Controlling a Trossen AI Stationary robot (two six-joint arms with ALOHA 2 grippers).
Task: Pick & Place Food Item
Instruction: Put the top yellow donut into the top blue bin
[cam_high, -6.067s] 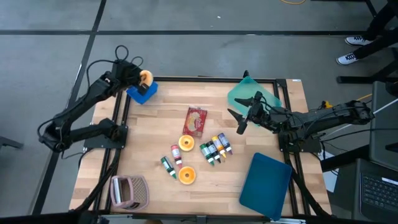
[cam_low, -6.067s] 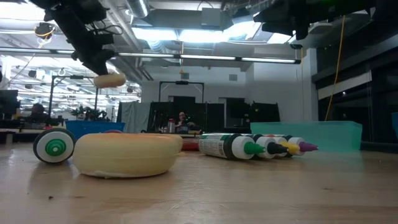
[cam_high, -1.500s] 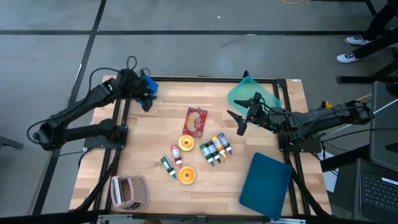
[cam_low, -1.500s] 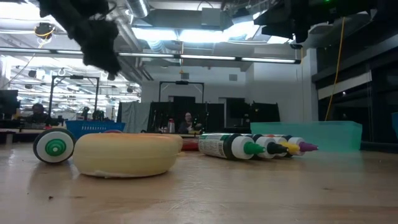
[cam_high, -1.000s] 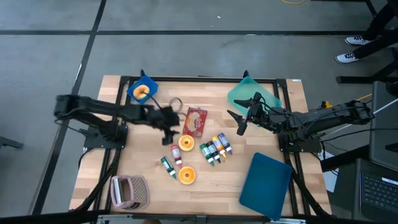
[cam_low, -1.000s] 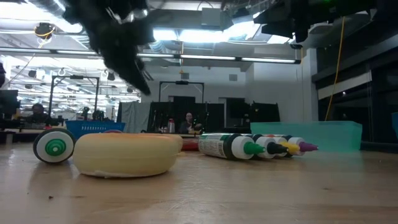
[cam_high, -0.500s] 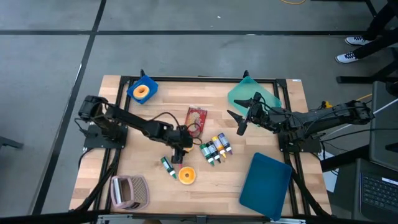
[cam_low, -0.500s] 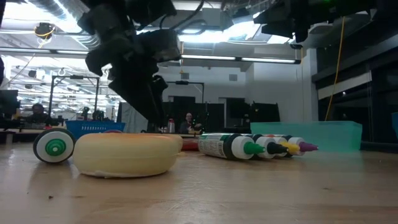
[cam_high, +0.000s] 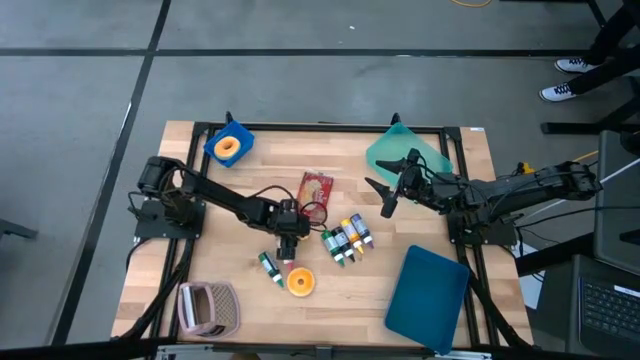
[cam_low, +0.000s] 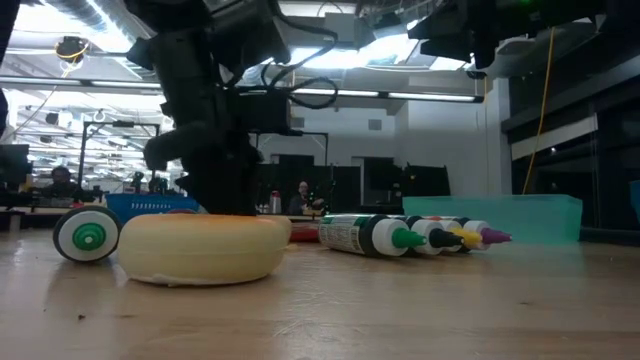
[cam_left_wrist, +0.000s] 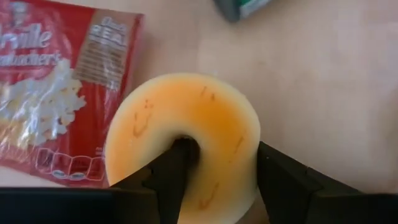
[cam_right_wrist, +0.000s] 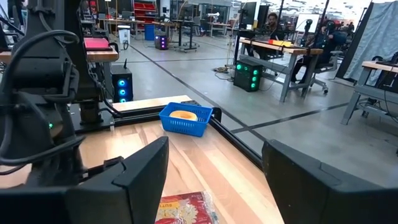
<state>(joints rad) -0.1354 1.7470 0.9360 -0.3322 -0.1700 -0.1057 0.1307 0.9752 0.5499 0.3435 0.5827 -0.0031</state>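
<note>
The table (cam_high: 430, 160) holds seemingly three donuts (cam_left_wrist: 186, 137) and six bottles (cam_high: 347, 240).

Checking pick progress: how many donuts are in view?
3. One donut in the blue basket, upper left in the high view; a second donut mid-table, under the left gripper; a third donut nearer the front edge. The second looks mostly hidden in the high view.

Overhead downward, table-level sideways, both sharing paint bottles (cam_high: 347, 240)
</note>
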